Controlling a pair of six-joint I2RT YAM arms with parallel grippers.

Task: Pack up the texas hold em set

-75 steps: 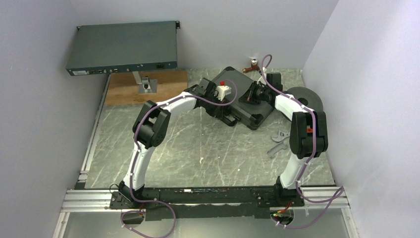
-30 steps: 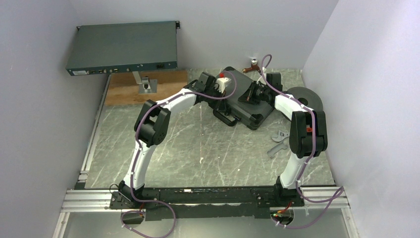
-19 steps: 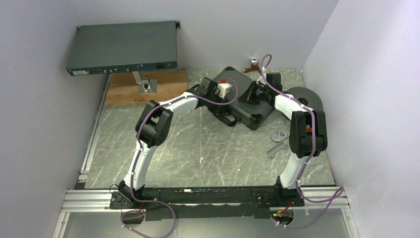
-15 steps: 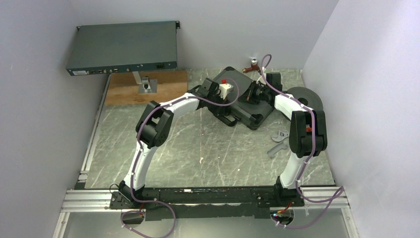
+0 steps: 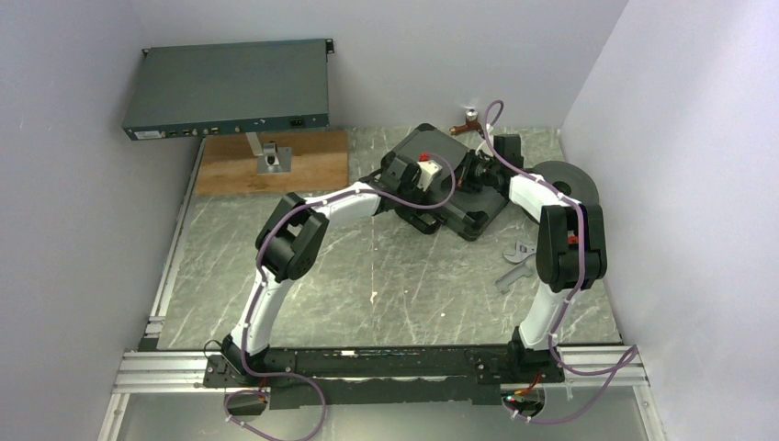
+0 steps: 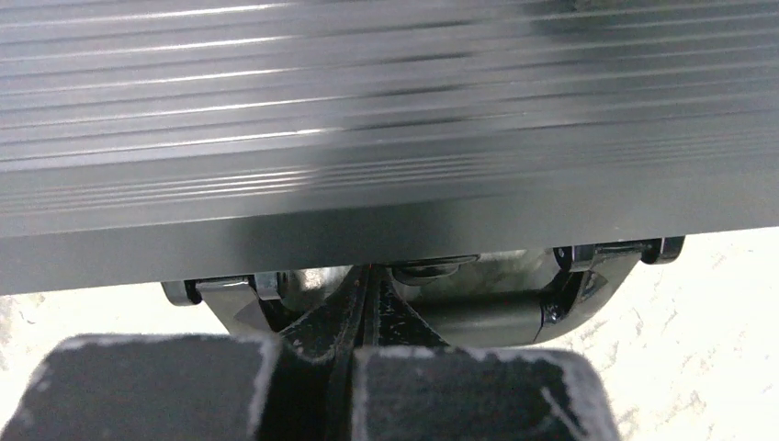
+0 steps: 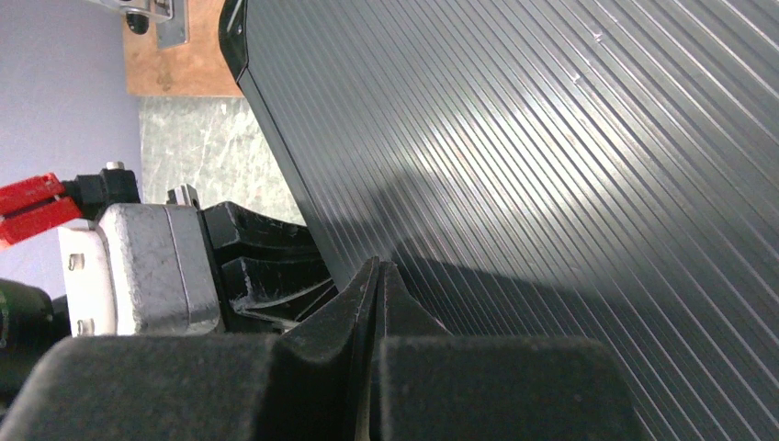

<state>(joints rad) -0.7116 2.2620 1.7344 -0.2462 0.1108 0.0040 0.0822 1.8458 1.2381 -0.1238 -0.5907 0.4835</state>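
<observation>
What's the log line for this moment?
black case: closed | left gripper: shut, by handle | right gripper: shut, at ribbed lid

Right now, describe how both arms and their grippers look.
The left arm and right arm both have white links joined by bulky black joints, with purple cables looping along them. The left wrist carries a white block with a red tab. The left gripper and right gripper have black wedge-shaped fingers, scuffed with pale flecks.
</observation>
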